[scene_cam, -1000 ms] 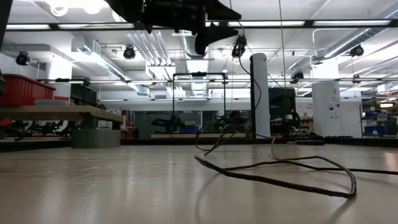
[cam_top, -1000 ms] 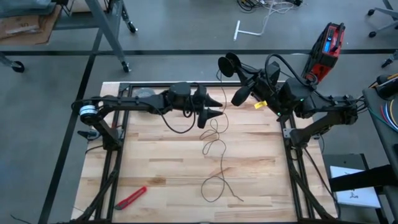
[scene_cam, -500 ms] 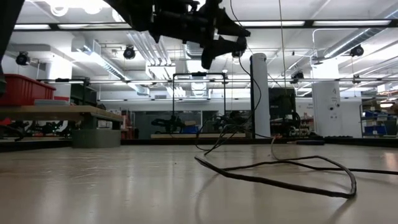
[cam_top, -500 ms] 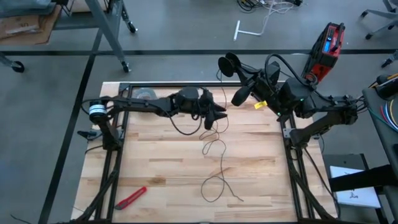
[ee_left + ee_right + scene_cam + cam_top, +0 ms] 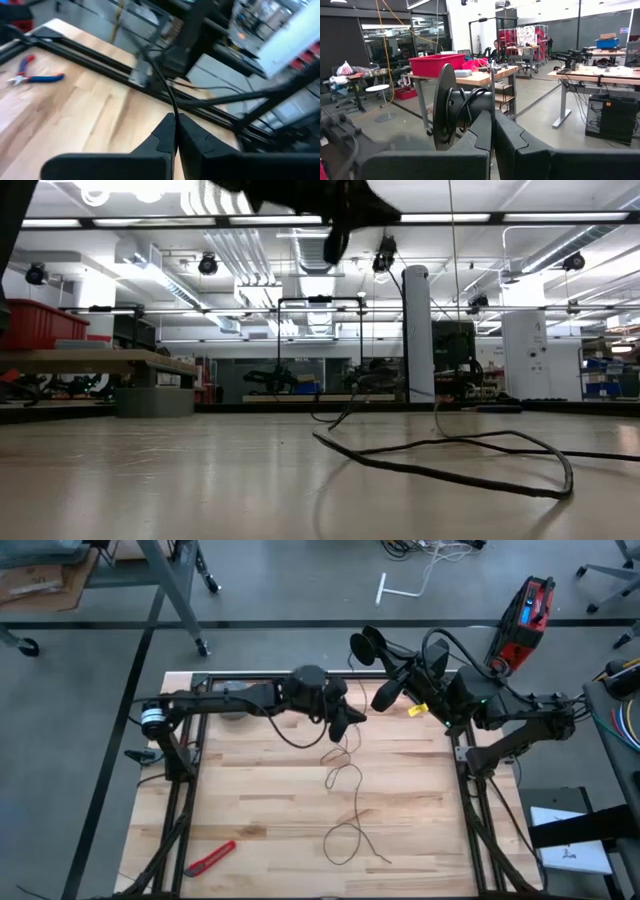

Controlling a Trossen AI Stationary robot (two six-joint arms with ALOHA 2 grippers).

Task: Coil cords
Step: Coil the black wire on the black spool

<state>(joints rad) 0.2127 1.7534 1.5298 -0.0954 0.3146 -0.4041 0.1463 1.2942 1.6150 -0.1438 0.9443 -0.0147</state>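
Observation:
The thin black cord (image 5: pixel 345 775) lies in loose loops on the wooden table and rises toward the far edge to a small black reel (image 5: pixel 370 643). My right gripper (image 5: pixel 385 665) holds that reel up above the far edge, fingers shut on it. My left gripper (image 5: pixel 347 720) reaches in from the table's left, above the table, and is shut on the cord. In the left wrist view the cord (image 5: pixel 159 75) runs on from the shut fingertips. In the low view the cord's loops (image 5: pixel 450 455) rest on the table and the left gripper (image 5: pixel 340 225) hangs high above them. My left gripper pinches a single strand of the cord (image 5: pixel 170 107) between its two fingertips, on the stretch between the reel and the loops on the table. The fingers come from the table's left. The cord below them trails slack onto the table. My right gripper is shut on the reel (image 5: pixel 492 100), on what looks like a thin flange seen edge-on. The wound hub (image 5: pixel 470 107) and the other disc (image 5: pixel 445 107) stand just past the fingertips. The reel is lifted clear of the table, its axis level.
A red utility knife lies near the front left corner. A grey tape roll (image 5: pixel 232 690) sits under the left arm at the far left. Black frame rails (image 5: pixel 180 800) border the table. A yellow item (image 5: pixel 418 708) lies by the right arm.
My left gripper has gone a little toward the table's right and far edge, onto the hanging cord, and has shut on it from wide open. The loops on the table and the right gripper with the reel have kept still.

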